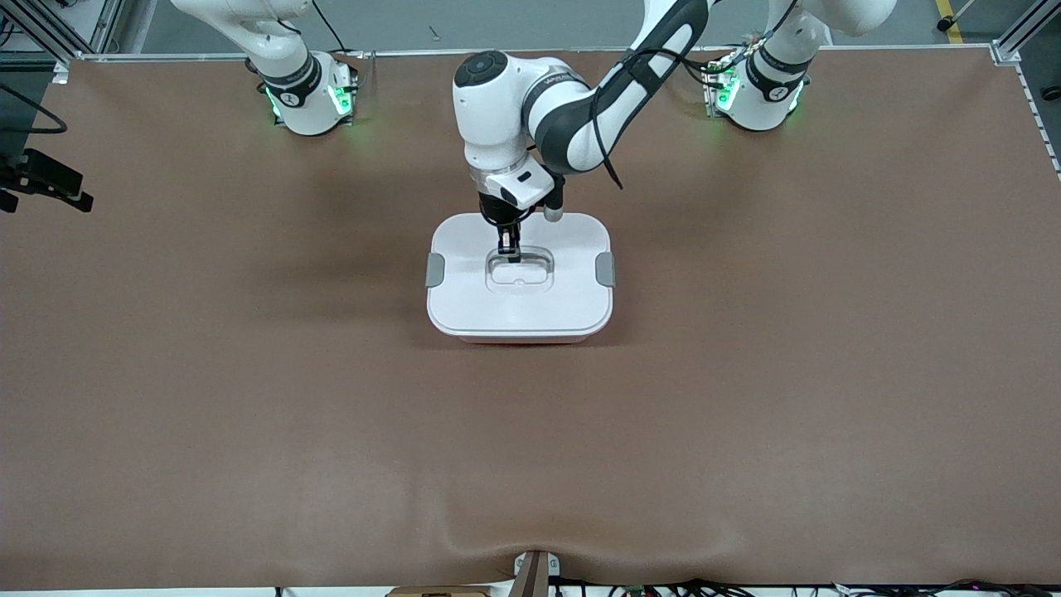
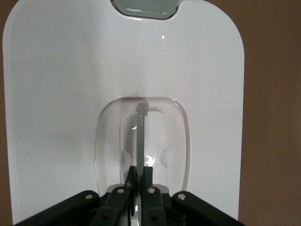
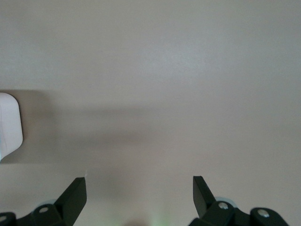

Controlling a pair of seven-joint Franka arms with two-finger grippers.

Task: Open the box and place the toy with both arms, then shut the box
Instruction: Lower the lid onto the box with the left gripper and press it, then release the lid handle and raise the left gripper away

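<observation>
The lidded box [image 1: 520, 307] sat mid-tabletop, its clear handle [image 2: 140, 136] pinched by the left gripper [image 1: 508, 251]; the right gripper [image 3: 139, 188] waited, fingers wide, holding nothing.

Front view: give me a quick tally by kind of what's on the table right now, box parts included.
Box: 1
White lid: 1
Grey side clips: 2
Clear centre handle: 1, pinched by the left gripper
Toy: 0 in view
Total: 5
</observation>
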